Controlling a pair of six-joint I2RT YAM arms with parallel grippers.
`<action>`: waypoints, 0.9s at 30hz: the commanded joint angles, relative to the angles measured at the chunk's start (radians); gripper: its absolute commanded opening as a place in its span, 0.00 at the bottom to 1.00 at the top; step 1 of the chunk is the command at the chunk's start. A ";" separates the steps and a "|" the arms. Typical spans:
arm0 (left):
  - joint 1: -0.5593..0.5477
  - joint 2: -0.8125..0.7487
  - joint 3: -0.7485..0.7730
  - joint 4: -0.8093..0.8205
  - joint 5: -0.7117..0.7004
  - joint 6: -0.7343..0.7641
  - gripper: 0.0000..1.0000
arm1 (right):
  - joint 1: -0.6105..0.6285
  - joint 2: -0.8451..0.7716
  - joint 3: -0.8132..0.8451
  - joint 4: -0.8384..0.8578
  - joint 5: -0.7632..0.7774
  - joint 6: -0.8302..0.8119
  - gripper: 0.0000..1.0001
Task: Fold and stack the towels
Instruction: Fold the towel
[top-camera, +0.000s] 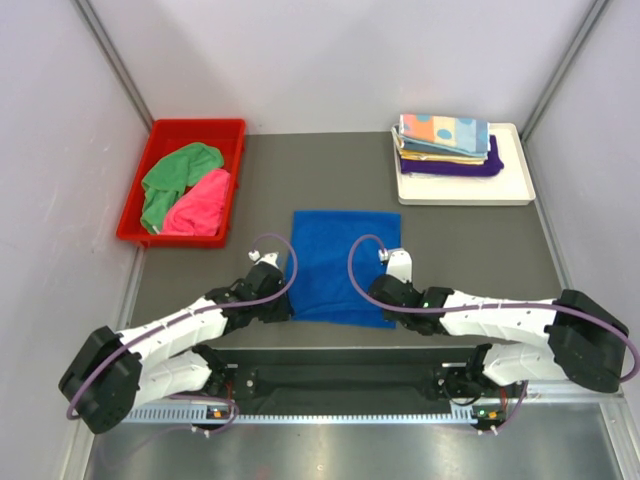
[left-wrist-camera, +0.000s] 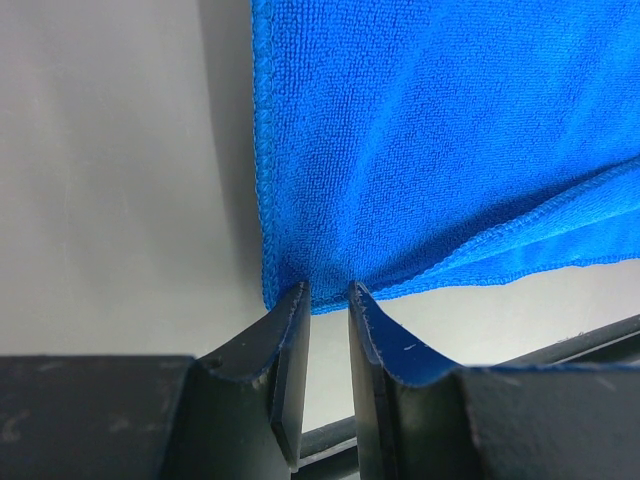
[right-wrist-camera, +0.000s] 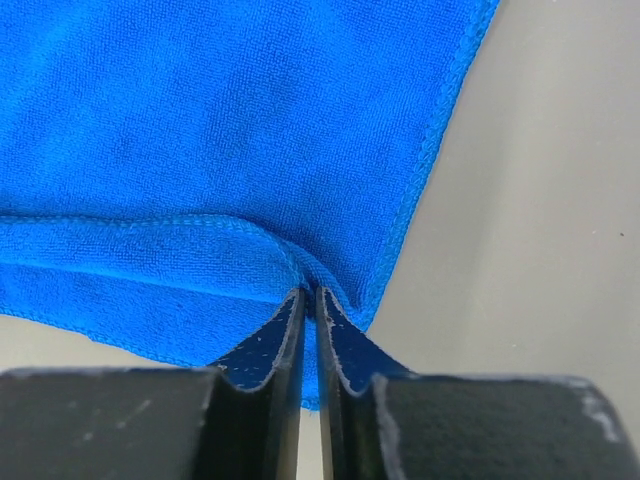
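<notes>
A royal blue towel (top-camera: 340, 255) lies spread flat in the middle of the table. My left gripper (top-camera: 280, 305) is at its near left corner. In the left wrist view its jaws (left-wrist-camera: 328, 290) stand apart, tips against the blue towel's (left-wrist-camera: 440, 130) corner, with table showing through the gap. My right gripper (top-camera: 385, 305) is at the near right corner. In the right wrist view that gripper (right-wrist-camera: 311, 292) is shut on a pinch of the blue towel (right-wrist-camera: 200, 120) just inside the hem. A raised ridge of cloth runs between the two grippers.
A red bin (top-camera: 195, 127) at the back left holds a crumpled green towel (top-camera: 175, 175) and a pink one (top-camera: 205, 200). A white tray (top-camera: 460, 190) at the back right carries a stack of folded towels, a dotted one (top-camera: 445, 130) on top and a purple one (top-camera: 450, 165) beneath.
</notes>
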 joint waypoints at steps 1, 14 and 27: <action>-0.005 -0.021 -0.014 -0.016 -0.002 -0.008 0.27 | 0.017 -0.029 0.030 0.023 0.020 -0.004 0.04; -0.005 -0.025 -0.013 -0.024 -0.005 -0.010 0.27 | 0.017 -0.241 -0.078 -0.063 -0.076 0.005 0.00; -0.005 -0.056 -0.002 -0.071 -0.027 -0.016 0.27 | 0.015 -0.353 -0.158 -0.094 -0.130 0.068 0.00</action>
